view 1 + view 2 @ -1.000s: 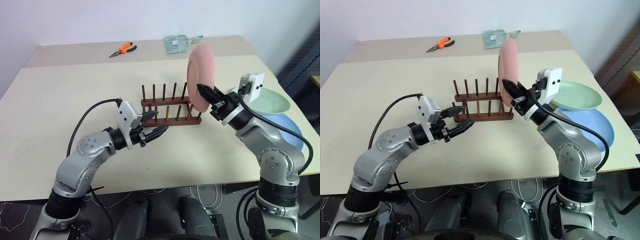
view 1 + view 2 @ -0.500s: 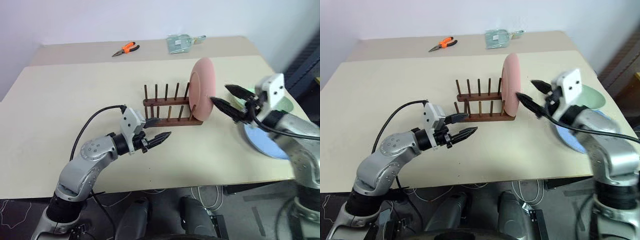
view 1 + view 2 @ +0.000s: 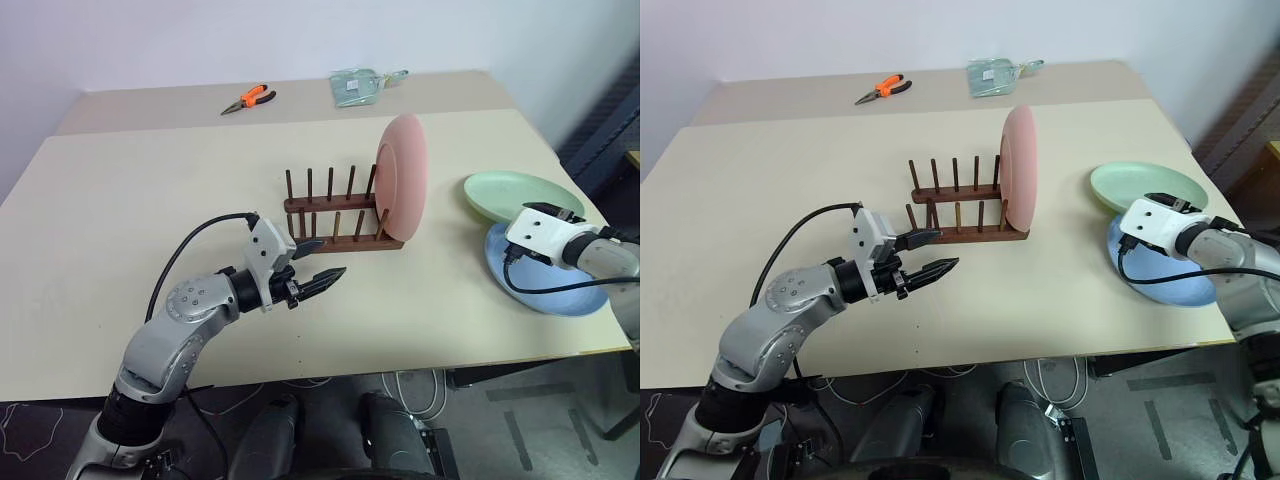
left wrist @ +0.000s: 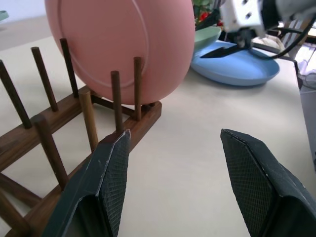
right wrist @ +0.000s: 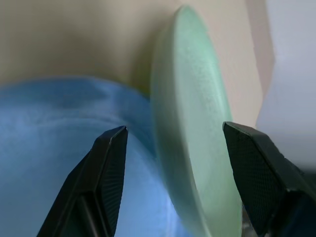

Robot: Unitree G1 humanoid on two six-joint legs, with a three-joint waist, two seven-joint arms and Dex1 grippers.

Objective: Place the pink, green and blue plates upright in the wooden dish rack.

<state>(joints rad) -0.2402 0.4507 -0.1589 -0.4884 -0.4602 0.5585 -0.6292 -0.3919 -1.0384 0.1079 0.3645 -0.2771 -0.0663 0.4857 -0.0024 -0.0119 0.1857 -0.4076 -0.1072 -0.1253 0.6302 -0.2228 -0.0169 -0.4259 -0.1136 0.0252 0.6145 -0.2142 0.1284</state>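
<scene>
Left of centre in the head view, the left hand (image 3: 322,258) stands wide and empty above the desk (image 3: 120,230), just short of the wooden dish rack (image 3: 340,215). At centre, the pink plate (image 3: 403,178) stands upright in the rack's right-end slot; that step reads as complete. At the right edge, the green plate (image 3: 515,196) rests tilted on the blue plate (image 3: 545,280). The right hand (image 5: 173,163) is wide and empty, its fingers straddling the green plate's rim. Judged next: close on that rim, lift, turn upright, seat beside the pink. No legible writing or brand found.
</scene>
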